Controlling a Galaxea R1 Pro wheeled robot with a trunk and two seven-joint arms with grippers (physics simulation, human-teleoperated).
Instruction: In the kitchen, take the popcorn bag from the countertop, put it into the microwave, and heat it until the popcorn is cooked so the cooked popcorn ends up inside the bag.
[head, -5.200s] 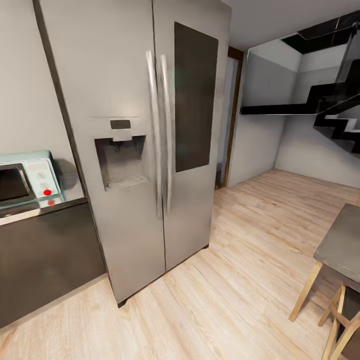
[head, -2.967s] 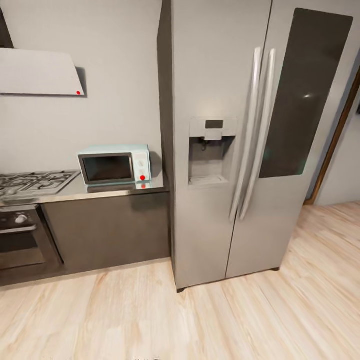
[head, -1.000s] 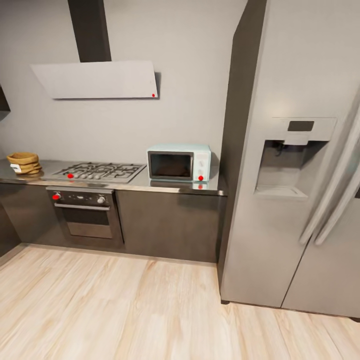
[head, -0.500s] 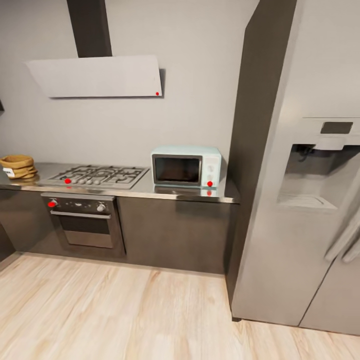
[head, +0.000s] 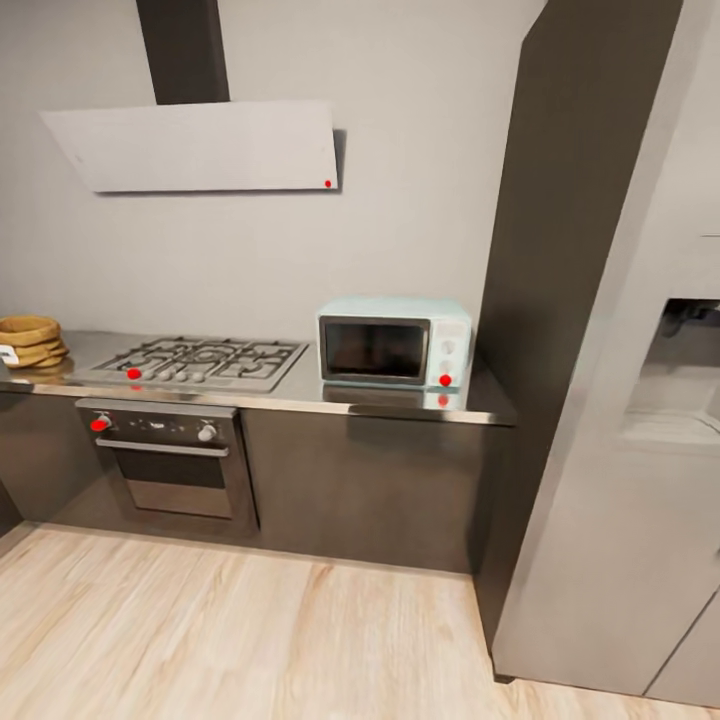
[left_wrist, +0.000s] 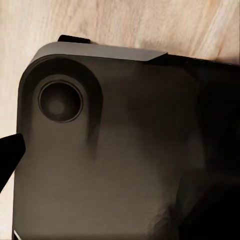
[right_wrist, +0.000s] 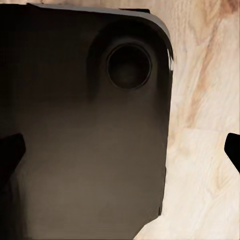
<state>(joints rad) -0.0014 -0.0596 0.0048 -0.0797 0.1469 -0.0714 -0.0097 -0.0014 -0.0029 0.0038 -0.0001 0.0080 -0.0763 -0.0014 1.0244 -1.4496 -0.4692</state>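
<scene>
The pale blue microwave stands with its door shut at the right end of the grey countertop, beside the fridge. At the far left of the counter sits the tan popcorn bag, partly cut by the picture's edge; the popcorn inside is hidden. In the right wrist view my right gripper is open, its dark fingertips far apart over my dark base. My left gripper hangs over the base too, with one fingertip showing at the picture's edge.
A gas hob lies between bag and microwave, with a black oven under it and a white hood above. The tall steel fridge stands at the right. Light wood floor lies before the cabinets.
The camera has swung left from the fridge to the counter and come closer. Hob, oven and popcorn bag have entered the view; the things themselves have not moved.
</scene>
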